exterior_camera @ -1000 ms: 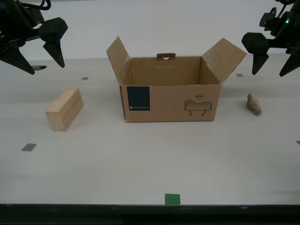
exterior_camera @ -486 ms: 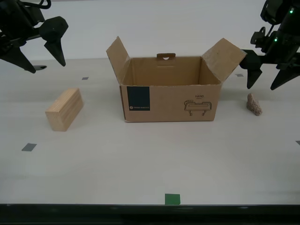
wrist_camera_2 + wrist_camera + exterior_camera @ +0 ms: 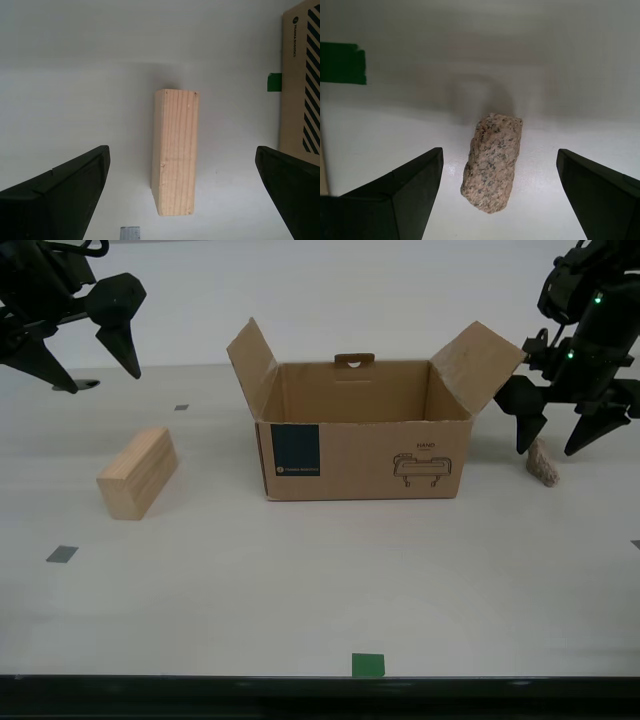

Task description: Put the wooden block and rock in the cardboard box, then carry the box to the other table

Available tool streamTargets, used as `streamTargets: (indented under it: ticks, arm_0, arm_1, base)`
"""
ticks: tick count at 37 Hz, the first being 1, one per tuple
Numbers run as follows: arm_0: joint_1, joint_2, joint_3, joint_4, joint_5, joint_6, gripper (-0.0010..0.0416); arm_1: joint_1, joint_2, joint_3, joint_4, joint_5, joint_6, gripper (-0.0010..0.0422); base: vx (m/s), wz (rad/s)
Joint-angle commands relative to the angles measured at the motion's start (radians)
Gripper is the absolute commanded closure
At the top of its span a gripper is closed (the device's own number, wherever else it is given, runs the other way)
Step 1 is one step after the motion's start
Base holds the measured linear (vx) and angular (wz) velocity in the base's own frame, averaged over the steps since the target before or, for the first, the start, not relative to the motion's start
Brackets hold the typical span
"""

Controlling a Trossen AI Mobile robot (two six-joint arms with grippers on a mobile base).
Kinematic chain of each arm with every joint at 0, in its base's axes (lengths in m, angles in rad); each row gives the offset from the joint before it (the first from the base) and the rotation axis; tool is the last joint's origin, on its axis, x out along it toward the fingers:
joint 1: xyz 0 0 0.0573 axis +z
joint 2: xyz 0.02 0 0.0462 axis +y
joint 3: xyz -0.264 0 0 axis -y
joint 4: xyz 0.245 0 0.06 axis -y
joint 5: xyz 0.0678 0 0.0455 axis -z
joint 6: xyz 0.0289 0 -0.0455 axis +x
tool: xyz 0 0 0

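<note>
So over the last second my first gripper (image 3: 556,437) dropped from up high down to the rock (image 3: 543,463), jaws spread wide either side of it and nothing held yet; it's on the table at 3 o'clock of the cardboard box (image 3: 362,430). My second gripper (image 3: 92,362) hasn't budged, also wide open, above the wooden block (image 3: 138,473) at 9 o'clock of the box. Looks like the rock grab is next, nothing's in the box yet.
</note>
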Motion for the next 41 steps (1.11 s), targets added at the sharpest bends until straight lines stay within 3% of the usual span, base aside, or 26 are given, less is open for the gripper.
streamTargets:
  ticks: [1,11,18,41]
  arm_0:
    - [0.000,0.026,0.000,0.007,-0.002,-0.005,0.0093]
    - [0.001,0.048,-0.001,0.019,-0.002,-0.010,0.0111]
    - [0.001,0.048,0.000,0.027,-0.002,-0.010,0.0097]
    - [0.002,0.049,0.000,0.030,-0.002,-0.009,0.0092]
  arm_1:
    - [0.000,0.000,0.000,0.002,0.003,-0.002,0.0014]
    - [0.000,0.000,0.000,0.001,0.003,-0.002,0.0014]
    - [-0.001,0.024,-0.001,0.009,-0.007,-0.003,0.0014]
    - [-0.046,0.315,-0.001,0.090,-0.014,-0.002,0.0014]
  base:
    - [0.000,0.000]
    - [0.000,0.000]
    - [0.000,0.000]
    - [0.000,0.000]
